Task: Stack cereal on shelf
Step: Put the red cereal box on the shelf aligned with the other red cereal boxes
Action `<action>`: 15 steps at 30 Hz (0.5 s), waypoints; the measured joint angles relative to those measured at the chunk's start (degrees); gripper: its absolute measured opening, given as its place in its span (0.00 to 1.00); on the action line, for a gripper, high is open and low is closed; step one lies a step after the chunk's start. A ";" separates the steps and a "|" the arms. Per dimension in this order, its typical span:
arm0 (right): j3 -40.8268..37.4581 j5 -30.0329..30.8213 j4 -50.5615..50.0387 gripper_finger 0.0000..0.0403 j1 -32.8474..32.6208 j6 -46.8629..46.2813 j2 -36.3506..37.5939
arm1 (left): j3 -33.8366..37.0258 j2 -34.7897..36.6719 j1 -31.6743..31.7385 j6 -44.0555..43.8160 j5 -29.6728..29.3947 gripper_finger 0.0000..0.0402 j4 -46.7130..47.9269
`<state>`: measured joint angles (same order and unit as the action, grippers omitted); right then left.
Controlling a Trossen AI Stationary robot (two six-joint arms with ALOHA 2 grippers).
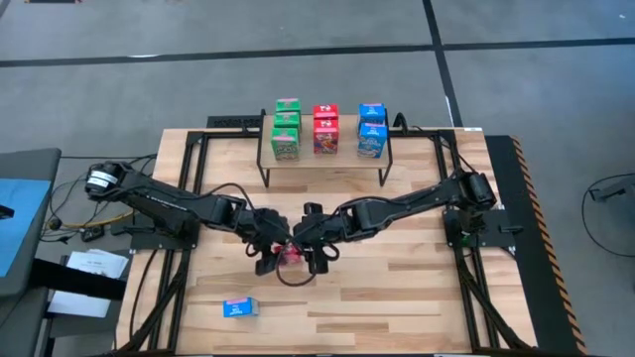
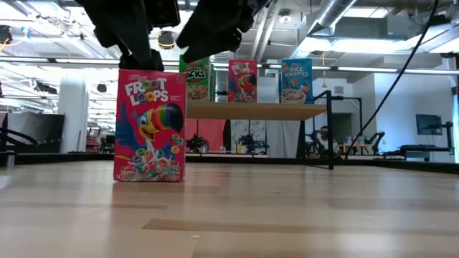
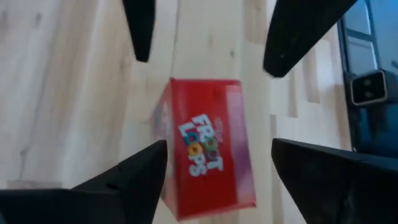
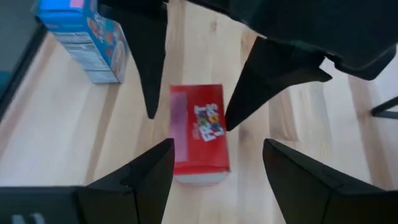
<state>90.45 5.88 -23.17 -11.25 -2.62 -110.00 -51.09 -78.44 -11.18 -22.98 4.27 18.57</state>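
Low view: red Froot Loops box stands upright, toucan-printed, under both spread, empty jaws.

Shelf stands at worktop rear, boxes stacked on it in three columns. One box stands upright mid-worktop, both pincers above it. Another box stands near the front-left edge.

Grey floor, perhaps concrete
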 joint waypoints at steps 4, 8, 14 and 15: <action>0.00 -0.25 0.24 0.67 0.01 -1.02 0.02 | 0.00 0.70 0.00 -0.04 1.16 0.69 0.63; 0.00 -0.24 0.21 0.67 0.02 -2.06 0.02 | 0.00 2.47 0.02 -0.22 1.14 0.69 1.93; 0.00 -1.54 0.47 0.67 0.03 -2.05 0.02 | 0.00 6.66 0.02 -0.22 1.10 0.69 3.58; 0.00 -1.64 0.62 0.67 0.01 -2.05 0.02 | 0.00 7.44 0.02 -0.22 0.99 0.69 3.95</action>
<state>90.45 4.24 -22.55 -11.25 -4.67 -109.97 -51.09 -71.00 -11.16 -23.20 5.26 22.51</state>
